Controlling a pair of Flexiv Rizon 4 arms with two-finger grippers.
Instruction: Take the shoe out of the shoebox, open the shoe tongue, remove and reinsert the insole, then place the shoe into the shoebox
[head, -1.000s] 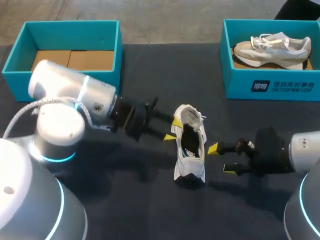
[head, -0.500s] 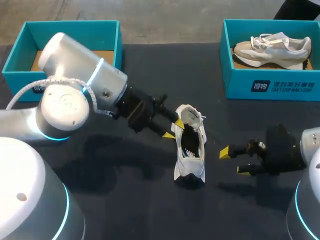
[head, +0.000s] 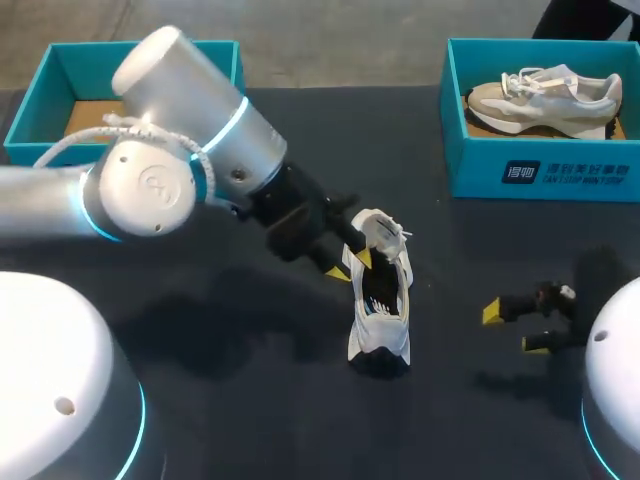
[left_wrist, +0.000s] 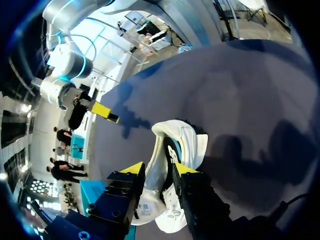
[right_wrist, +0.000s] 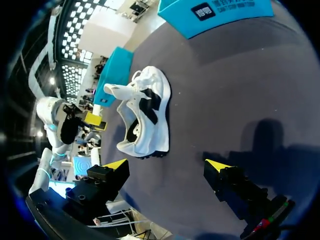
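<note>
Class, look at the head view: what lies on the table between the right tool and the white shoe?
Nothing: only bare dark table separates the right tool from the white shoe, as the head view shows.

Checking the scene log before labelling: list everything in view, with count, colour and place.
white shoe: 1, white with a dark inside, upright at the table's middle
left box: 1, teal, far left corner, brown floor showing
right box: 1, teal, far right corner
beige shoe: 1, beige and white, on its side in the right box
table: 1, dark
left gripper: 1, yellow tips, shut on the white shoe's collar
right gripper: 1, yellow tips, open, right of the white shoe, apart from it
</note>
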